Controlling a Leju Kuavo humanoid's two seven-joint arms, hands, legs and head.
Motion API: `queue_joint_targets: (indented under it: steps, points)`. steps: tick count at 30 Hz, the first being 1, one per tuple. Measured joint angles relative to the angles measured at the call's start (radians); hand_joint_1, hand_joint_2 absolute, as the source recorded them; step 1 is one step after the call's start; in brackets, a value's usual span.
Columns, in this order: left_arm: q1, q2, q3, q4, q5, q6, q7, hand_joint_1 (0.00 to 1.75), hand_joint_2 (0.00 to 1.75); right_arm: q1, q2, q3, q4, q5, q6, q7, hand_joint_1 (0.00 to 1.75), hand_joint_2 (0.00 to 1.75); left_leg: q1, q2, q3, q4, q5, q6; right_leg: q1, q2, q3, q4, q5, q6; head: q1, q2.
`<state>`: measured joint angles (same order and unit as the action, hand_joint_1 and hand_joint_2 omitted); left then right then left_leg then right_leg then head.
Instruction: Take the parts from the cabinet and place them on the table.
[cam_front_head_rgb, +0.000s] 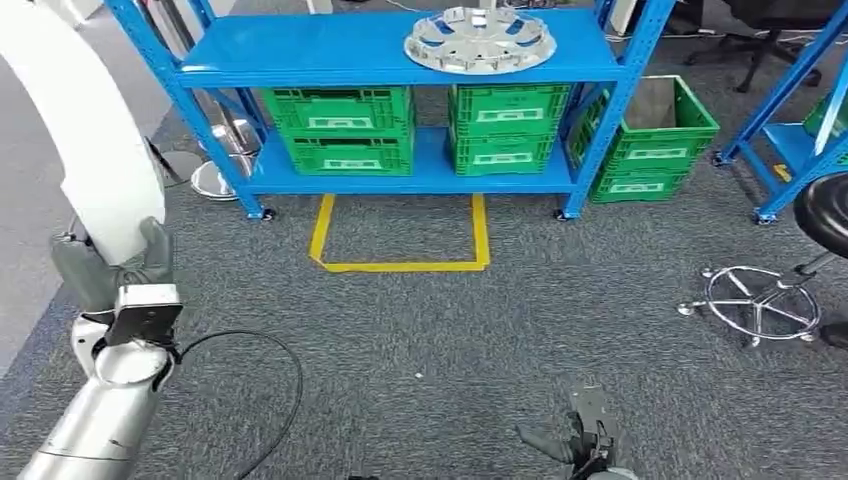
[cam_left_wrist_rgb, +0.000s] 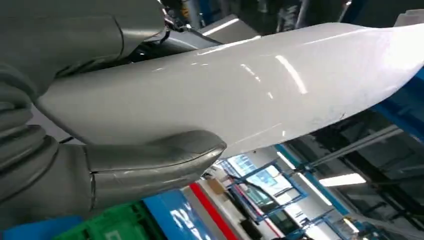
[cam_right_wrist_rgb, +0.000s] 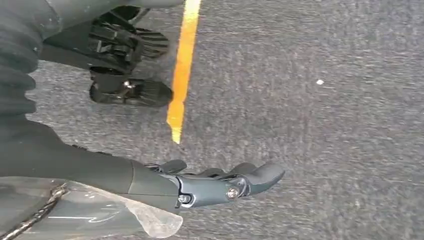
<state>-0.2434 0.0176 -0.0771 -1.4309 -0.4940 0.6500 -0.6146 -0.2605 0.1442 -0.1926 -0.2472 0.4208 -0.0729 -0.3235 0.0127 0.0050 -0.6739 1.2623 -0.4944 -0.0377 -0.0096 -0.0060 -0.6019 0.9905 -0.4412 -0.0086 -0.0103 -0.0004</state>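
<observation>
Grips a large white curved panel (cam_front_head_rgb: 75, 130) in the left hand (cam_front_head_rgb: 118, 275), thumb and fingers clamped round its lower end, with the panel rising up and away past the left shoulder side of the head view. Hangs the right hand (cam_front_head_rgb: 587, 440) low over the grey carpet (cam_front_head_rgb: 420, 330), fingers apart and holding nothing. Judged as the carrying step: one part already off the cabinet and due for the surface. Best done by keeping the grip firm near the panel's end, since so long and glossy a piece probably wants to swing or slip; keep it upright and close to the body while turning, and clear of the blue shelf unit (cam_front_head_rgb: 400, 55) and the chair base (cam_front_head_rgb: 760, 300) on the floor to the right. Mind the black cable (cam_front_head_rgb: 260, 370) looping on the carpet near the left arm. Bring the free right hand under the panel for support if it starts to tip, and set it down flat rather than dropping it. Leaves a silver wheel cover (cam_front_head_rgb: 480, 40) lying on the top shelf, likely the next part to fetch. Holds two stacks of green crates (cam_front_head_rgb: 340, 130) on the lower shelf, contents hidden from here; beside the unit on the floor, another green crate stack (cam_front_head_rgb: 655, 135), the upper one open-topped, with a grey inside and nothing plainly in it.
</observation>
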Motion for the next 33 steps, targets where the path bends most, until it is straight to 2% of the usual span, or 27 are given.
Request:
queue_joint_targets:
  steps: [1, 2, 3, 6, 7, 8, 9, 11, 12, 13, 14, 15, 16, 17, 18, 19, 21, 22, 23, 24, 26, 27, 28, 29, 30, 32, 33]
  points:
    - [0.0, 0.002, 0.002, -0.001, 0.001, -0.002, 0.0, 1.75, 1.75, 0.0, 0.0, -0.001, 0.0, 0.0, 0.0, 0.0, 0.0, 1.75, 0.001, 0.0, 0.06, -0.089, 0.029, 0.002, -0.001, 0.0, -0.005, 0.002, 0.005, 0.004, 0.0, 0.0]
    - [-0.001, 0.003, 0.005, -0.003, 0.002, -0.002, 0.0, 1.75, 1.75, -0.001, 0.0, -0.002, 0.0, -0.001, 0.0, -0.001, 0.0, 1.75, 0.001, 0.0, 0.127, -0.194, 0.032, 0.005, -0.001, 0.0, -0.009, 0.004, 0.008, 0.009, 0.0, 0.0]
    - [-0.004, 0.003, 0.007, -0.005, 0.002, -0.003, 0.0, 1.75, 1.75, -0.002, 0.0, -0.003, 0.0, -0.002, -0.001, -0.003, 0.0, 1.75, -0.004, -0.002, 0.166, -0.248, 0.003, 0.011, 0.003, 0.001, -0.013, 0.006, 0.013, 0.015, 0.0, 0.0]
    - [-0.008, 0.004, 0.016, -0.009, 0.002, -0.003, 0.0, 1.75, 1.75, -0.002, 0.0, -0.004, 0.0, -0.005, -0.003, -0.004, 0.0, 1.75, -0.009, -0.003, 0.158, -0.268, -0.004, 0.028, 0.001, -0.001, -0.024, 0.006, 0.031, 0.036, 0.002, 0.0]
    - [-0.007, 0.004, 0.018, -0.009, 0.002, -0.003, 0.0, 1.75, 1.75, -0.001, 0.0, -0.005, 0.0, -0.005, -0.003, -0.004, 0.0, 1.75, -0.006, -0.002, 0.155, -0.276, 0.006, 0.041, 0.004, -0.001, -0.028, 0.006, 0.036, 0.044, 0.002, 0.0]
    - [-0.009, 0.003, 0.018, -0.01, 0.002, -0.003, 0.0, 1.75, 1.75, -0.001, 0.0, -0.005, 0.0, -0.005, -0.003, -0.004, 0.0, 1.75, -0.003, 0.002, 0.152, -0.28, 0.015, 0.052, 0.0, 0.002, -0.046, 0.019, 0.013, 0.046, 0.003, 0.0]
    - [-0.012, 0.003, 0.018, -0.011, 0.002, -0.003, 0.0, 1.75, 1.75, -0.001, 0.0, -0.006, 0.0, -0.005, -0.003, -0.005, 0.0, 1.75, -0.003, 0.002, 0.146, -0.28, 0.02, 0.059, 0.0, 0.003, -0.063, 0.065, -0.029, 0.047, 0.006, 0.0]
    - [-0.013, 0.005, 0.019, -0.011, -0.002, -0.003, 0.0, 1.75, 1.75, 0.0, 0.0, -0.006, 0.0, -0.007, -0.003, -0.007, 0.0, 1.75, -0.006, 0.003, 0.131, -0.278, 0.03, 0.065, -0.001, 0.004, -0.126, 0.234, -0.113, 0.052, 0.005, 0.0]
    - [-0.013, 0.005, 0.019, -0.011, -0.004, -0.003, -0.001, 1.75, 1.75, 0.003, 0.0, -0.007, 0.0, -0.008, -0.003, -0.008, 0.0, 1.75, -0.008, 0.003, 0.122, -0.276, 0.035, 0.066, -0.001, 0.004, -0.152, 0.307, -0.142, 0.053, 0.007, 0.0]
    - [-0.013, 0.005, 0.019, -0.011, -0.008, -0.003, -0.003, 1.75, 1.75, 0.005, 0.0, -0.007, 0.0, -0.008, -0.003, -0.011, 0.0, 1.75, -0.01, 0.003, 0.116, -0.275, 0.039, 0.067, 0.0, 0.004, -0.156, 0.33, -0.145, 0.052, 0.006, 0.0]
    - [-0.013, 0.005, 0.019, -0.011, -0.011, -0.003, -0.003, 1.75, 1.75, 0.005, 0.0, -0.007, 0.0, -0.008, -0.003, -0.013, 0.0, 1.75, -0.012, 0.003, 0.112, -0.273, 0.043, 0.066, 0.0, 0.004, -0.135, 0.307, -0.127, 0.049, 0.006, 0.0]
    - [-0.014, 0.005, 0.019, -0.011, -0.012, -0.003, -0.004, 1.75, 1.75, 0.004, 0.0, -0.007, 0.0, -0.007, -0.003, -0.015, 0.0, 1.75, -0.014, 0.002, 0.109, -0.272, 0.044, 0.065, 0.0, 0.004, -0.093, 0.244, -0.095, 0.045, 0.006, 0.0]
    - [-0.016, 0.005, 0.019, -0.011, -0.017, -0.003, -0.004, 1.75, 1.75, 0.003, 0.0, -0.007, 0.0, -0.007, -0.003, -0.017, 0.0, 1.75, -0.016, 0.002, 0.109, -0.271, 0.045, 0.063, 0.001, 0.004, -0.03, 0.141, -0.055, 0.037, 0.006, 0.0]
    - [-0.018, 0.005, 0.019, -0.011, -0.02, -0.003, -0.004, 1.75, 1.75, 0.002, 0.0, -0.007, 0.0, -0.007, -0.003, -0.018, 0.0, 1.75, -0.018, 0.002, 0.109, -0.271, 0.047, 0.061, 0.002, 0.004, 0.025, 0.05, -0.03, 0.029, 0.006, 0.0]
    - [-0.021, 0.005, 0.019, -0.012, -0.021, -0.002, -0.004, 1.75, 1.75, 0.0, -0.002, -0.007, 0.0, -0.007, -0.003, -0.018, 0.0, 1.75, -0.025, 0.002, 0.103, -0.269, 0.049, 0.056, 0.006, 0.003, 0.051, 0.02, -0.046, 0.024, 0.005, 0.0]
    - [-0.024, 0.006, 0.019, -0.013, -0.021, -0.001, -0.003, 1.75, 1.75, -0.001, -0.002, -0.007, 0.0, -0.007, -0.004, -0.019, 0.0, 1.75, -0.024, 0.002, 0.097, -0.263, 0.053, 0.051, 0.006, 0.003, 0.049, 0.005, -0.045, 0.022, 0.005, 0.0]
    - [-0.024, 0.006, 0.019, -0.013, -0.023, -0.001, -0.003, 1.75, 1.75, 0.005, -0.002, -0.007, 0.0, -0.005, -0.005, -0.018, 0.0, 1.75, -0.02, 0.003, 0.091, -0.265, 0.061, 0.04, 0.009, 0.006, 0.041, 0.012, -0.041, 0.016, 0.005, 0.0]
    - [-0.025, 0.006, 0.019, -0.014, -0.023, -0.001, -0.003, 1.75, 1.75, 0.006, 0.0, -0.008, 0.0, -0.005, -0.005, -0.018, 0.0, 1.75, -0.023, 0.003, 0.09, -0.263, 0.061, 0.035, 0.003, 0.005, 0.041, 0.005, -0.033, 0.006, 0.006, 0.0]
    - [-0.024, 0.007, 0.019, -0.014, -0.023, -0.001, -0.003, 1.75, 1.75, 0.004, 0.0, -0.008, 0.0, -0.005, -0.005, -0.019, 0.0, 1.75, -0.019, -0.001, 0.085, -0.252, 0.044, 0.028, 0.0, 0.003, 0.041, 0.001, -0.027, -0.001, 0.004, 0.0]
    - [-0.026, 0.01, 0.02, -0.015, -0.023, -0.001, -0.003, 1.75, 1.75, 0.003, 0.0, -0.008, 0.0, -0.004, -0.005, -0.019, 0.0, 1.75, -0.018, -0.001, 0.071, -0.215, 0.011, 0.02, 0.0, 0.003, 0.037, 0.001, -0.024, -0.006, -0.001, 0.0]
    - [-0.025, 0.012, 0.02, -0.015, -0.023, -0.001, -0.002, 1.75, 1.75, 0.004, 0.0, -0.008, 0.0, -0.004, -0.005, -0.019, 0.0, 1.75, -0.012, -0.001, 0.007, -0.05, -0.077, 0.008, 0.001, 0.003, 0.029, 0.002, -0.02, -0.009, -0.001, 0.0]
    - [-0.023, 0.012, 0.02, -0.015, -0.023, -0.001, -0.002, 1.75, 1.75, 0.005, 0.0, -0.008, 0.0, -0.004, -0.005, -0.019, 0.0, 1.75, -0.01, -0.001, -0.025, 0.029, -0.108, 0.005, 0.001, 0.003, 0.024, 0.003, -0.017, -0.009, -0.002, 0.0]
    - [-0.021, 0.012, 0.02, -0.015, -0.023, -0.001, -0.002, 1.75, 1.75, 0.007, 0.0, -0.008, 0.0, -0.004, -0.005, -0.019, 0.0, 1.75, -0.009, -0.001, -0.035, 0.063, -0.112, 0.003, 0.001, 0.003, 0.02, 0.004, -0.015, -0.008, -0.002, 0.0]
    - [-0.021, 0.013, 0.02, -0.015, -0.023, -0.001, -0.001, 1.75, 1.75, 0.008, 0.0, -0.008, 0.0, -0.004, -0.005, -0.019, 0.0, 1.75, -0.008, -0.001, -0.022, 0.046, -0.094, 0.002, 0.001, 0.003, 0.018, 0.005, -0.014, -0.007, -0.002, 0.0]
    - [-0.021, 0.013, 0.02, -0.015, -0.023, -0.001, 0.0, 1.75, 1.75, 0.008, 0.0, -0.008, 0.0, -0.004, -0.005, -0.019, 0.0, 1.75, -0.007, -0.001, 0.017, -0.021, -0.053, 0.004, 0.001, 0.003, 0.017, 0.007, -0.013, -0.006, -0.002, 0.0]
    - [-0.025, 0.013, 0.02, -0.016, -0.026, -0.001, 0.001, 1.75, 1.75, 0.007, 0.0, -0.009, 0.0, -0.003, -0.005, -0.018, 0.0, 1.75, -0.007, -0.001, 0.115, -0.208, 0.03, 0.012, 0.001, 0.004, 0.018, 0.01, -0.011, -0.003, -0.002, 0.0]
    - [-0.027, 0.014, 0.02, -0.016, -0.028, -0.001, 0.003, 1.75, 1.75, 0.006, 0.0, -0.009, 0.0, -0.002, -0.005, -0.018, 0.0, 1.75, -0.011, -0.001, 0.136, -0.248, 0.02, 0.019, 0.006, 0.004, 0.014, 0.012, -0.009, 0.003, -0.001, 0.0]
